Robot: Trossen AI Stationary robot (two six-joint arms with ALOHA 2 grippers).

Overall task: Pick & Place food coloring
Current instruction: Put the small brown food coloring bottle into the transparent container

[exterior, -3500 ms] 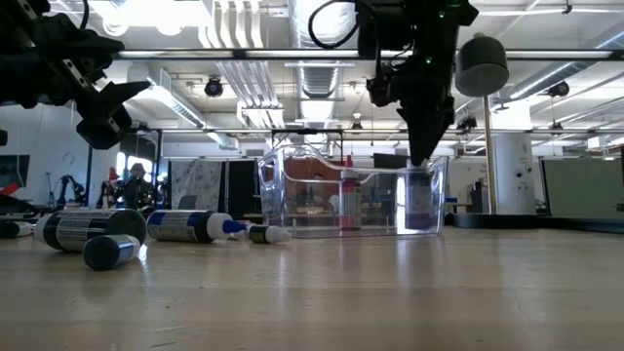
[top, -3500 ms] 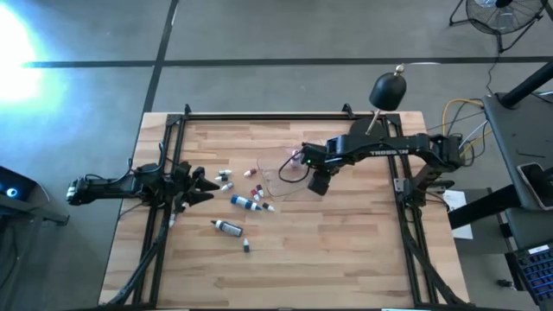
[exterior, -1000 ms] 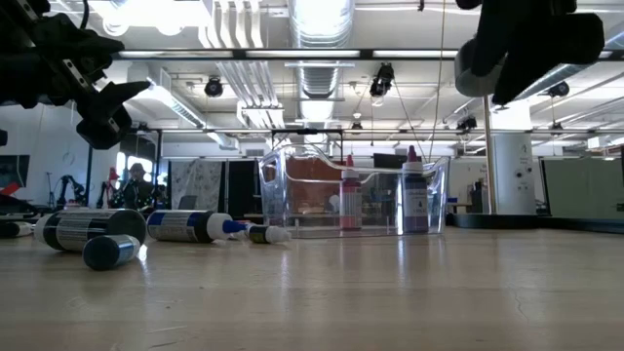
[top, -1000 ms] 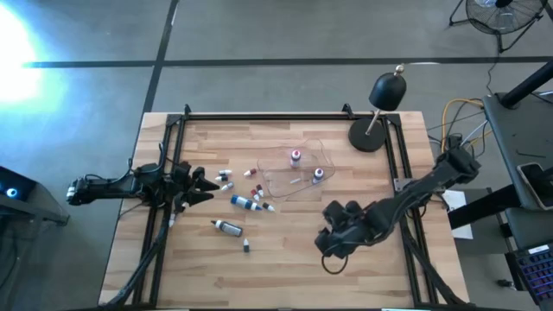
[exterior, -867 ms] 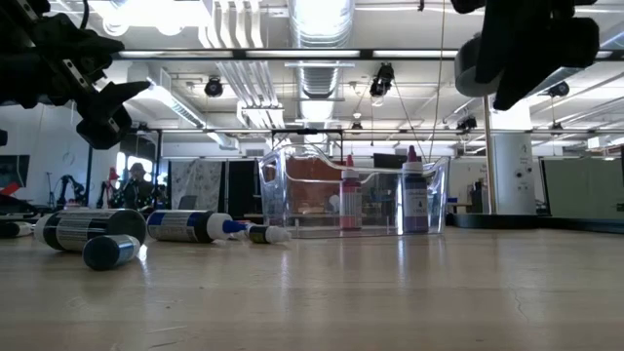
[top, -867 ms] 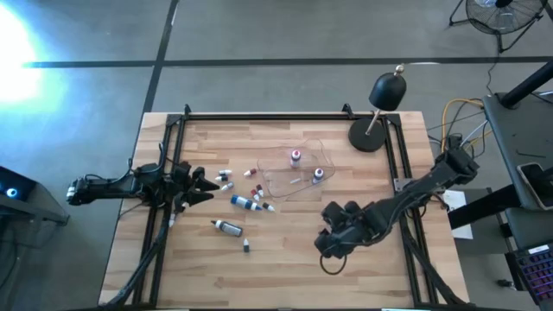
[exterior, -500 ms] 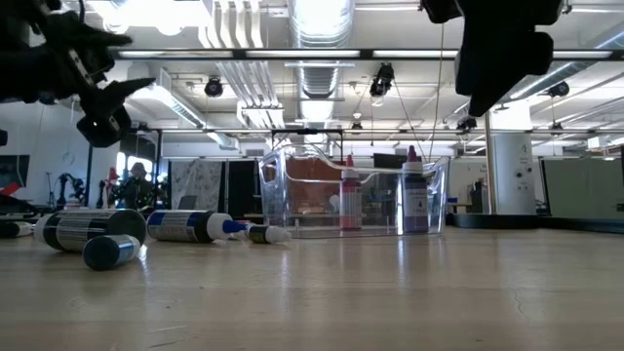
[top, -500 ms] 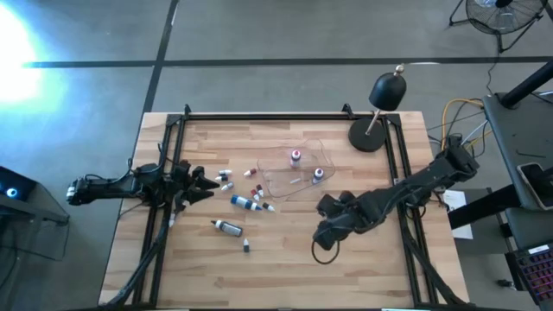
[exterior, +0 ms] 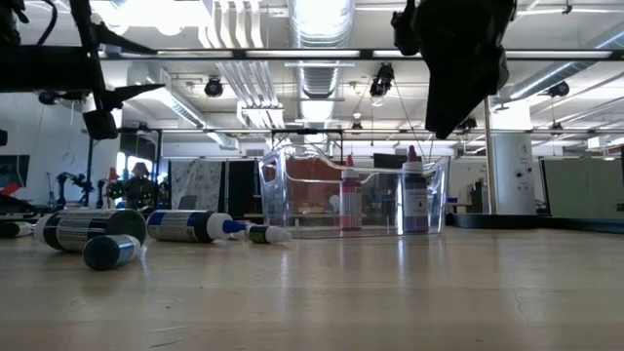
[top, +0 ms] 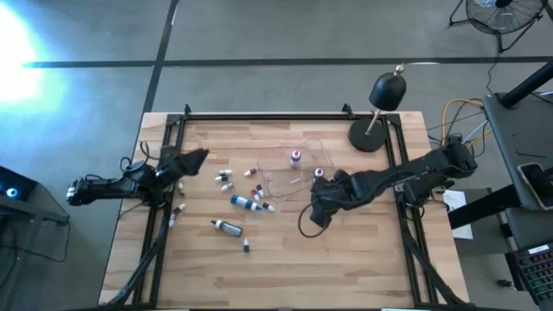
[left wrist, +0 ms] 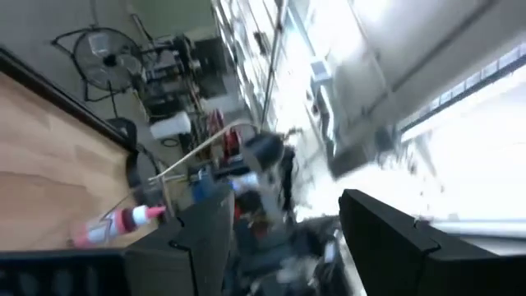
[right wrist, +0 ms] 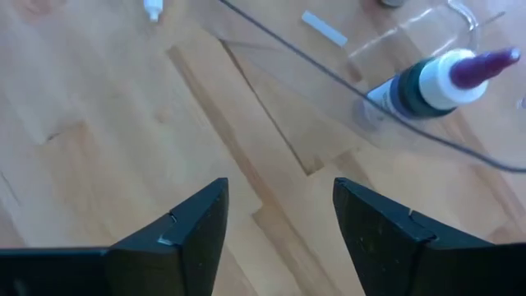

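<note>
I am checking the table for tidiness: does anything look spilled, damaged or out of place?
Nothing looks spilled or broken. Two bottles stand upright in the clear tray; the other food coloring bottles lie scattered on their sides on the table, apparently waiting to be picked.

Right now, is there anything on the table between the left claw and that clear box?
Yes. In the high view, loose food coloring bottles lie scattered on the wood between the left gripper and the clear plastic tray.
</note>
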